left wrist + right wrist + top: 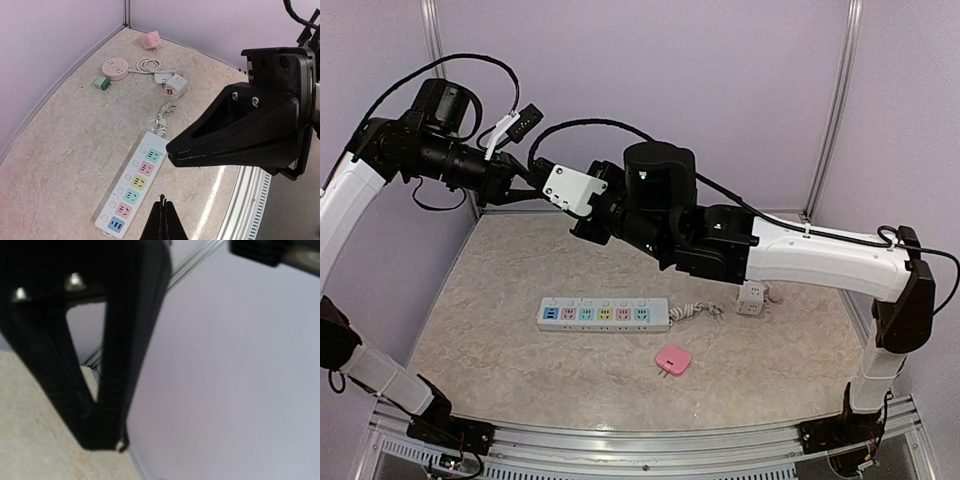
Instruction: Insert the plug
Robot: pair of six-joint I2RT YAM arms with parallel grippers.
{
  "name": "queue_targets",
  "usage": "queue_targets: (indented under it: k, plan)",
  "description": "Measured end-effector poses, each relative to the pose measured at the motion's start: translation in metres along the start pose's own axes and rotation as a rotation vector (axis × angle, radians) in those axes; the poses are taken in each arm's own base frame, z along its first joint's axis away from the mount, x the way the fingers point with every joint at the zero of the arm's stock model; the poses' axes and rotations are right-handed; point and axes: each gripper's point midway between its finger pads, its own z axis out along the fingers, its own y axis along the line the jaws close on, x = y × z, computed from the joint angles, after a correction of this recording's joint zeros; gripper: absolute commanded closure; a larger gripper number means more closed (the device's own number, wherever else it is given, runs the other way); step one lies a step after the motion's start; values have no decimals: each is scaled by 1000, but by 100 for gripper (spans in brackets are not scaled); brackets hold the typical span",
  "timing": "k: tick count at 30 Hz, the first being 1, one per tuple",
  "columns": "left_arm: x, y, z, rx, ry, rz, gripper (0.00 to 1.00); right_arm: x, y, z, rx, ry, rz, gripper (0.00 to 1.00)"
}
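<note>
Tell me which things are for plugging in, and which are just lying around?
For the job:
- pink plug, probably the one to insert
- power strip

Just lying about:
- white cube adapter
- round pink socket hub
- green adapter

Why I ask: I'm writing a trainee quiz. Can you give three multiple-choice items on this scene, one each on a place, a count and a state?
1. Where is the pink plug?
A. On the table, between the power strip and the near edge.
B. In a socket.
C. Hanging from a cable.

2. How many coloured panels has the power strip?
A. Four.
B. Six.
C. Nine.

3. How is the left pincer?
A. Open.
B. Shut on a cable.
C. Shut, empty.

Answers:
1 A, it lies loose on the near side of the strip.
2 B, six show in a row.
3 C, its fingers meet with nothing between.
</note>
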Motion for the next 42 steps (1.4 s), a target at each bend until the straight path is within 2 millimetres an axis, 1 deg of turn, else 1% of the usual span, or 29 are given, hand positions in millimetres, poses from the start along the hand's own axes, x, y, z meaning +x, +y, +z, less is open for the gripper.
queue_targets:
  k: [2, 6, 8, 9, 11, 14, 16, 18, 22, 24, 27, 28, 30, 32, 33, 35, 36, 38, 39, 40, 42]
  plan:
    - [0, 1, 0, -5, 1, 16, 100, 0, -1, -1, 1, 2, 23, 100]
    - [2, 7, -1, -32, 8, 26, 100, 12, -8, -5, -14, 44, 100, 100]
    - [6, 13, -1, -48, 16, 22, 100, 24, -21, -12, -10, 78, 159, 100]
    - [9, 16, 0, -54, 25, 17, 100, 30, -31, -16, 2, 91, 190, 100]
    - [13, 21, 0, -68, 34, 9, 100, 45, -56, -27, 34, 123, 258, 100]
    - [14, 25, -2, -80, 34, 6, 100, 59, -92, -42, 100, 147, 347, 100]
    - [14, 26, -3, -86, 31, 5, 100, 66, -112, -51, 152, 162, 396, 100]
    - [14, 27, -4, -91, 32, 5, 100, 70, -120, -56, 178, 174, 428, 100]
    - [18, 31, -6, -109, 40, 2, 97, 84, -120, -57, 194, 219, 474, 100]
    - [21, 32, -5, -113, 46, -1, 91, 93, -122, -57, 207, 246, 494, 99]
    - [23, 33, -5, -118, 52, 12, 66, 112, -128, -57, 240, 297, 525, 88]
    - [25, 33, -5, -122, 56, 13, 58, 119, -130, -57, 252, 312, 538, 81]
    - [28, 36, -7, -138, 63, 5, 47, 136, -137, -57, 283, 358, 572, 67]
    - [31, 40, -9, -162, 71, 7, 36, 158, -147, -57, 327, 406, 614, 43]
    - [33, 42, -10, -173, 77, 6, 31, 172, -154, -57, 354, 439, 635, 33]
    - [38, 47, -12, -202, 90, -2, 23, 204, -170, -58, 415, 504, 690, 17]
    - [41, 51, -13, -218, 98, -11, 20, 223, -181, -59, 454, 540, 717, 9]
    - [47, 57, -13, -241, 114, -25, 15, 265, -200, -58, 527, 611, 777, 1]
    - [51, 60, -13, -251, 123, -31, 13, 285, -208, -57, 562, 640, 806, 1]
    - [54, 63, -13, -262, 134, -39, 11, 312, -217, -55, 595, 682, 832, 0]
    - [61, 68, -12, -277, 151, -52, 8, 362, -228, -49, 649, 756, 885, 0]
